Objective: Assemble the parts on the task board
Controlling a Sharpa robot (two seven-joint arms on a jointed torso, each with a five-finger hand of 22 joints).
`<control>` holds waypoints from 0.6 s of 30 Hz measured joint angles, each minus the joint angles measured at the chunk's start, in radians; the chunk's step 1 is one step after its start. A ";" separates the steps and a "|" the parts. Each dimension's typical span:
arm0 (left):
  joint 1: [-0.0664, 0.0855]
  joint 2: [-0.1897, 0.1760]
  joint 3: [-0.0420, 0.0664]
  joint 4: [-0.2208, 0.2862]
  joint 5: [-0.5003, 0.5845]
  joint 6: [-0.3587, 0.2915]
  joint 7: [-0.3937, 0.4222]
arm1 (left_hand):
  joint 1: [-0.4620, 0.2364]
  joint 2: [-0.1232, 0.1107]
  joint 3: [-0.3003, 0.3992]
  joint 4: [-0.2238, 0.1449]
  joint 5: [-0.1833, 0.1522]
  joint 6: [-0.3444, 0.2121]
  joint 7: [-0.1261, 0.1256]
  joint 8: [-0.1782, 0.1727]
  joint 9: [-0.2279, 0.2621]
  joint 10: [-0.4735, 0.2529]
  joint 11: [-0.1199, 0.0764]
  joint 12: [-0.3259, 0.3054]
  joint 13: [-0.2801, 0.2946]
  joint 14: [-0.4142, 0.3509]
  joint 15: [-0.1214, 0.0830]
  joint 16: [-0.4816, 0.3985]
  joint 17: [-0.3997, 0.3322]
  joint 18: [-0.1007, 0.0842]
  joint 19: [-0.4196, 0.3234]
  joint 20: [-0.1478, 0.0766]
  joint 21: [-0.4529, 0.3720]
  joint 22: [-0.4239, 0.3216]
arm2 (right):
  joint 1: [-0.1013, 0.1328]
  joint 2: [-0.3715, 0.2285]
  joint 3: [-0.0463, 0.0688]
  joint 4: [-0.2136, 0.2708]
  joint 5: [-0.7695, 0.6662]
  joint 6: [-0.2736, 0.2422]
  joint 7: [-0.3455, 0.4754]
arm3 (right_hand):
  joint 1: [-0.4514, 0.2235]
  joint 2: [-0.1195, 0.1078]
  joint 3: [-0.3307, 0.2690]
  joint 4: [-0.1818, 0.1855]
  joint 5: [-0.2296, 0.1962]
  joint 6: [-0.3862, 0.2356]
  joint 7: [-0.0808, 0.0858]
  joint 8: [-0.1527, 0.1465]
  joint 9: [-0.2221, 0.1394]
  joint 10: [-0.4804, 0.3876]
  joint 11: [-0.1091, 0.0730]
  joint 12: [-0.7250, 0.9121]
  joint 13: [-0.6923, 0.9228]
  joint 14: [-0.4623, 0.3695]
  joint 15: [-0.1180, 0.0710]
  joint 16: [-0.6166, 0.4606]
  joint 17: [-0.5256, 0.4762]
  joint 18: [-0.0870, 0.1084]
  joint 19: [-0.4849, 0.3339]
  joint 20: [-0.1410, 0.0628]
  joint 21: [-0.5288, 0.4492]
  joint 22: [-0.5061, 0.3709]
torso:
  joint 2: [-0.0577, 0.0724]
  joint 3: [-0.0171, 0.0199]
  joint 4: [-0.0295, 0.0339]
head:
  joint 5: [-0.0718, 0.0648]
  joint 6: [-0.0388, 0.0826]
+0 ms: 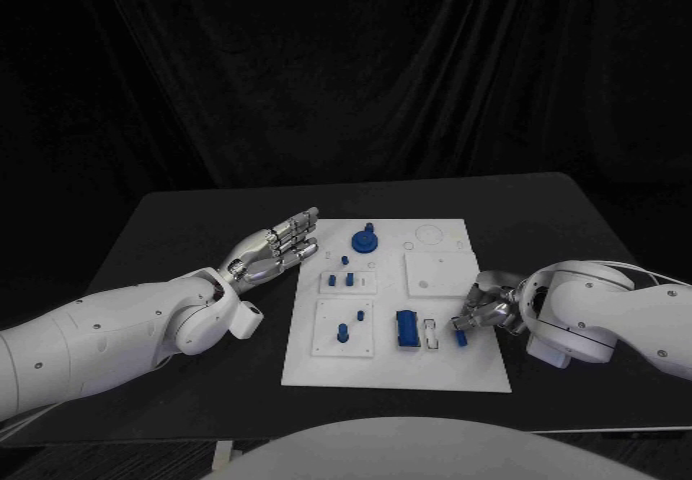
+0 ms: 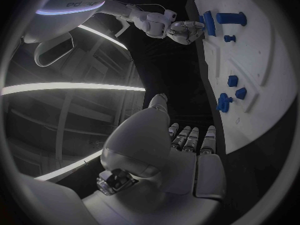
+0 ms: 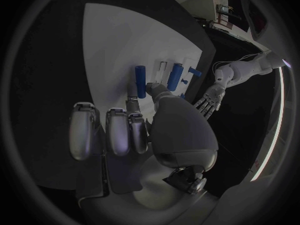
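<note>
The white task board (image 1: 447,365) lies in the middle of the table. My right hand (image 1: 485,308) is at its right edge, and its thumb and a finger pinch the near end of a blue peg (image 1: 460,338), which is held up over the board (image 3: 112,40). The right wrist view shows this peg (image 3: 140,79) between the fingertips of the right hand (image 3: 144,130). A blue block (image 1: 408,330) and a clear piece (image 1: 431,333) lie just left of it. My left hand (image 1: 277,248) hovers by the board's left edge, fingers stretched out and holding nothing.
A round blue part (image 1: 366,240) stands at the board's far middle. Small blue pieces (image 1: 342,281) and pins (image 1: 342,332) stand in the left plates. A bare square plate (image 1: 436,272) is at the right. Black table surrounds the board.
</note>
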 measured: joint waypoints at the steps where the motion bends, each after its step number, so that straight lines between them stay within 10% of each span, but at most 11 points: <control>1: 0.000 0.000 0.000 0.000 0.000 0.000 0.000 | 0.001 -0.001 0.000 0.000 0.000 0.000 0.000 0.000 0.000 0.000 0.000 0.000 0.000 0.000 0.000 0.000 0.000 0.000 0.000 0.000 0.000 0.000 | 0.000 0.000 0.000 0.003 0.012 -0.004 0.000 | 0.000 0.000 0.000 0.000 -0.001 0.000 0.000 0.000 0.000 0.000 0.000 0.000 0.000 0.000 0.000 0.000 0.000 0.000 0.000 0.000 0.000 0.000 | 0.000 0.0000 -0.0001 | 0.000 0.000; 18: -0.001 0.001 0.000 -0.001 0.000 0.007 0.000 | 0.001 -0.001 0.003 -0.003 0.000 -0.004 0.004 0.000 0.000 0.000 0.000 0.000 0.000 0.000 0.000 0.000 -0.001 0.000 0.000 0.000 0.000 -0.001 | 0.000 0.016 0.000 0.014 0.134 -0.074 0.002 | -0.020 0.004 0.018 -0.017 -0.013 0.000 0.000 0.000 0.003 0.000 0.000 0.000 0.000 0.000 0.000 0.000 0.000 0.000 0.000 0.000 0.000 0.000 | 0.000 0.0000 -0.0003 | 0.002 0.000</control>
